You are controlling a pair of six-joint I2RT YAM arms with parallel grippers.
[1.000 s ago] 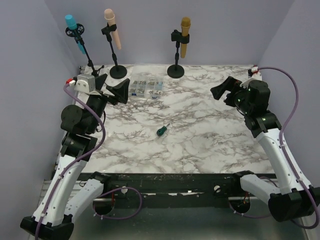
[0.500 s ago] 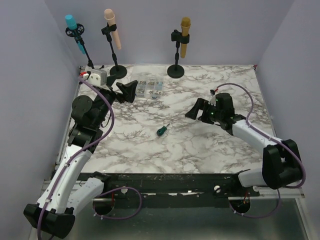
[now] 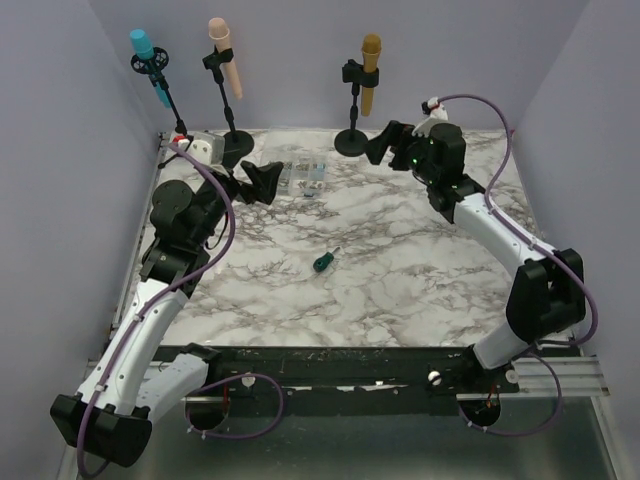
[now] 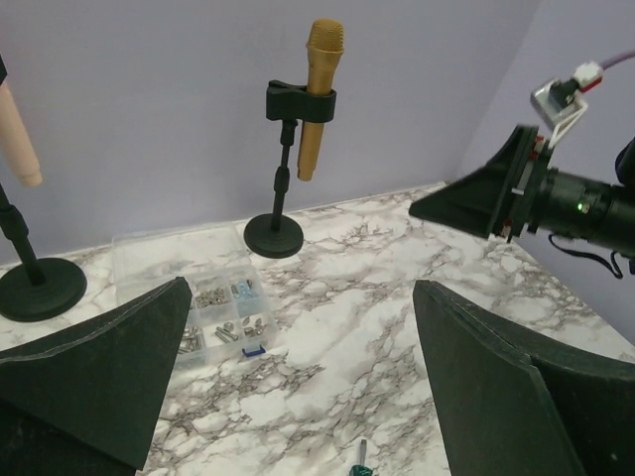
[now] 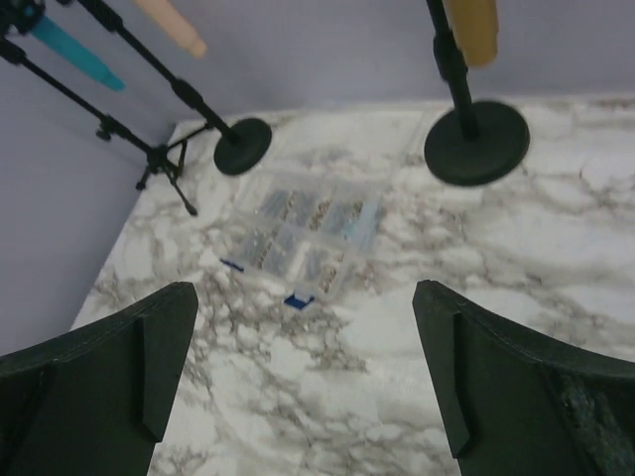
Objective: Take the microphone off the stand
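While the gold microphone (image 3: 370,72) sits upright, clipped in its stand (image 3: 348,143) at the table's (image 3: 400,265) far edge, the right gripper (image 3: 385,143) hovers just right of that stand, jaws wide and empty; the left gripper (image 3: 248,185), equally wide, hangs beside the parts box (image 3: 297,175) at far left.

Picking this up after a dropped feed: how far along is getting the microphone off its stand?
Done: nothing yet; the gold microphone, pink microphone and teal microphone all sit clipped in place. In hand: the right gripper, open and empty, hovers near the gold microphone's stand; the left gripper is open near the parts box. Left: grasp a microphone and lift it free.
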